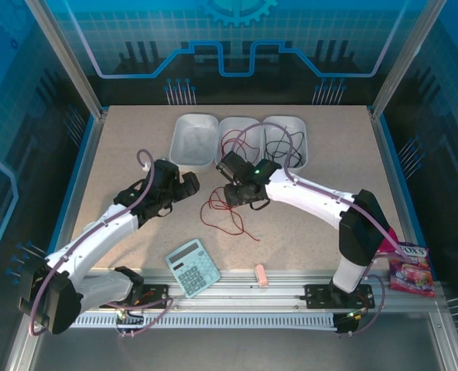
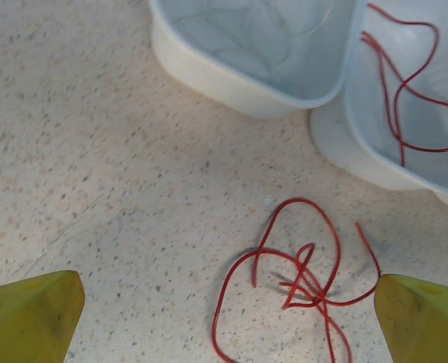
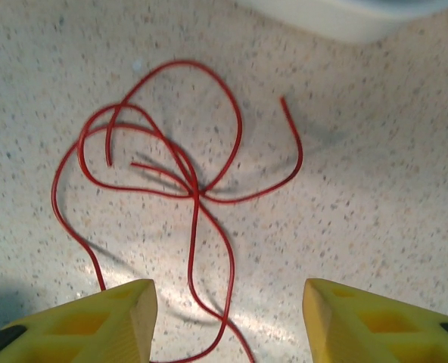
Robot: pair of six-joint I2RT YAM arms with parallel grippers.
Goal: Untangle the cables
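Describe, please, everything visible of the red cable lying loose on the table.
The red cable is a thin, glossy strand looped over itself, the loops crossing at several points, several free ends jutting out. It lies flat on the speckled tabletop, near the white trays but apart from them. The partly open right gripper hangs above its trailing strands.

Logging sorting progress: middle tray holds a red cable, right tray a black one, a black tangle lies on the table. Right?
Not quite: the tangle on the table is red, not black, as the right wrist view shows. The middle tray and right tray hold what you say.
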